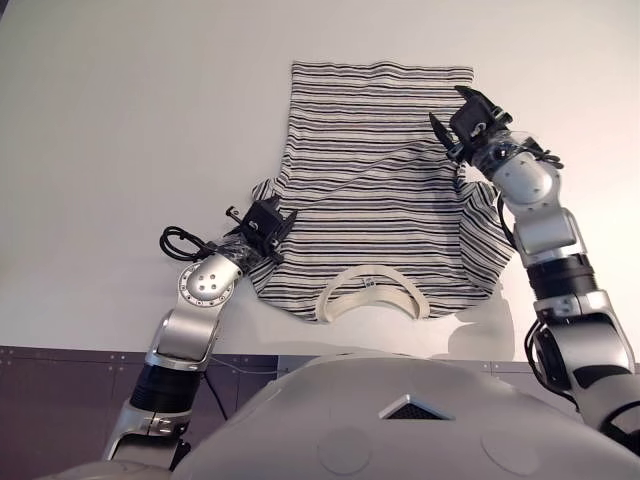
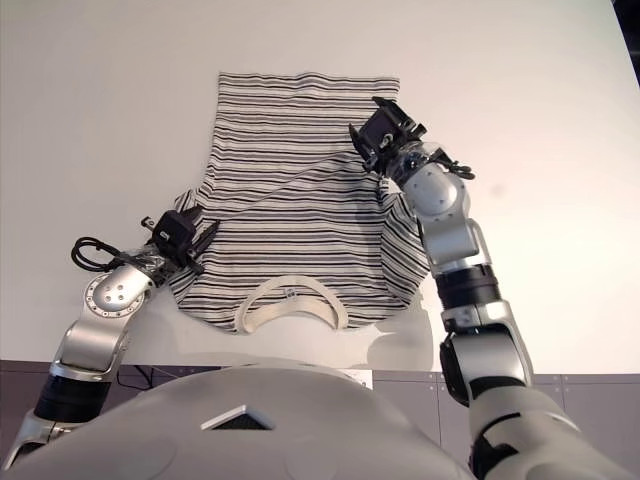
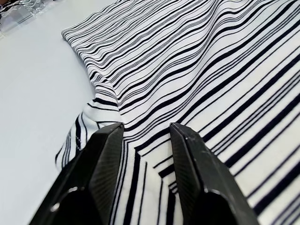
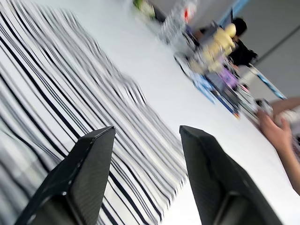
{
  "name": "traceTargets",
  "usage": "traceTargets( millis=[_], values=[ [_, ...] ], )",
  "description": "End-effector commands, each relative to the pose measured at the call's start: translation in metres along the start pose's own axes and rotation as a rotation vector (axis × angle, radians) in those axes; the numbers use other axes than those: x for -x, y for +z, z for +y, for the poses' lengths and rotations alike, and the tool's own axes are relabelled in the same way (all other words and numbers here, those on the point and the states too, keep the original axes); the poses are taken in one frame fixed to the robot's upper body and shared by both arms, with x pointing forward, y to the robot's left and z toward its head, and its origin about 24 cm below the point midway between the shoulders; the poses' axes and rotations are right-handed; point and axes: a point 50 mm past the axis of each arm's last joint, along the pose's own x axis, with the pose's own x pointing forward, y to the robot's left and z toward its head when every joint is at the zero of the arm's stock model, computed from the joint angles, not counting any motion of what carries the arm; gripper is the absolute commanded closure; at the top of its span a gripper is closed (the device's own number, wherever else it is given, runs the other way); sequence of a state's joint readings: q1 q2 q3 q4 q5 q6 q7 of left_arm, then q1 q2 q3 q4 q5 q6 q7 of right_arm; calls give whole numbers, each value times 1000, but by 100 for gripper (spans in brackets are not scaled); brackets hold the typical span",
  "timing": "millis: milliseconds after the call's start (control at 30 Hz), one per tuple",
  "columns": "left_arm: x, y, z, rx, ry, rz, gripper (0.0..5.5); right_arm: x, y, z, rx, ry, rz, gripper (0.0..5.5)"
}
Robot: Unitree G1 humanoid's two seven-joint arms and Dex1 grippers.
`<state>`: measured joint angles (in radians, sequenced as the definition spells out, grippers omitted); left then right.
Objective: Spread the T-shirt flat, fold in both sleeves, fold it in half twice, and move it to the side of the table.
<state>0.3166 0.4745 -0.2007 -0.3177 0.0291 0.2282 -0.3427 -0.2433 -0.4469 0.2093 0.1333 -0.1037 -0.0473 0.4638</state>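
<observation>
striped t-shirt [image 1: 370,190] lay on the table [image 1: 120,120], collar [image 1: 368,296] nearest the robot. left gripper [image 1: 268,226] and right gripper [image 1: 452,108] stood open, empty, perhaps just above cloth. pinching one layer at the bunched sleeve [image 1: 262,192] seemed best.

One T-shirt [image 1: 370,190], two pincers [image 1: 280,225] [image 1: 450,108], one table [image 1: 120,120]

The striped cotton short-sleeved T-shirt [image 1: 380,190] is white, crossed by thin black and dark navy stripes of uneven width. Its ribbed neckband [image 1: 345,280], at the shirt's 6 o'clock edge, is plain cream. The smooth flat bench [image 1: 120,120] is plain white. The left gripper [image 1: 285,235] and right gripper [image 1: 448,105] have black fingers [image 3: 105,154].
</observation>
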Motion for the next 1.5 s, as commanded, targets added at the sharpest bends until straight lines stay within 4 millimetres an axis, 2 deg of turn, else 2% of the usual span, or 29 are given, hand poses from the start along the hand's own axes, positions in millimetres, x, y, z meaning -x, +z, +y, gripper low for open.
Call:
traceTargets(
  millis=[33, 100, 233, 333, 400, 533, 700, 800, 900, 1000, 1067, 1100, 1167, 1200, 1267, 1400, 1500],
  values=[
    [0, 18, -3, -16, 70, -45, 369, 61, 2, 4, 126, 343, 100, 298],
    [0, 22, 6, -14, 123, -55, 369, 75, -23, 11, 227, 383, 247, 298],
    [7, 20, 11, 12, 158, -34, 369, 84, -50, 23, 300, 355, 376, 298],
    [22, -5, 10, -6, 188, 67, 369, 88, -54, 29, 315, 338, 387, 298],
    [34, -23, 10, -48, 205, 143, 369, 87, -48, 29, 278, 307, 356, 298],
    [34, -40, 18, -64, 236, 188, 369, 89, -37, 20, 254, 228, 350, 298],
    [31, -34, 14, -33, 246, 143, 369, 84, -27, 16, 249, 173, 318, 298],
    [32, -10, 23, 3, 324, 17, 369, 76, 0, 7, 117, 44, 154, 298],
    [42, 4, 47, -153, 476, -26, 369, 72, 27, 8, -25, -15, 18, 298],
    [57, 1, 88, -418, 585, 41, 369, 75, 28, 29, -16, 11, 39, 298],
    [70, -9, 105, -575, 454, 98, 369, 78, 20, 48, 17, 58, 78, 298],
    [77, -14, 104, -651, 345, 102, 369, 78, 17, 54, 33, 65, 95, 298],
    [99, -32, 88, -891, 0, 107, 369, 73, 12, 59, 52, 35, 114, 298],
    [109, -42, 83, -999, -183, 114, 351, 70, 11, 60, 54, 10, 121, 292],
    [120, -54, 85, -1086, -381, 146, 321, 67, 9, 63, 59, -13, 125, 292],
    [107, -64, 87, -1141, -510, 165, 282, 62, 12, 72, 39, -18, 102, 292],
    [82, -62, 77, -1201, -467, 83, 253, 61, 14, 72, 40, -23, 94, 292]
  ],
)
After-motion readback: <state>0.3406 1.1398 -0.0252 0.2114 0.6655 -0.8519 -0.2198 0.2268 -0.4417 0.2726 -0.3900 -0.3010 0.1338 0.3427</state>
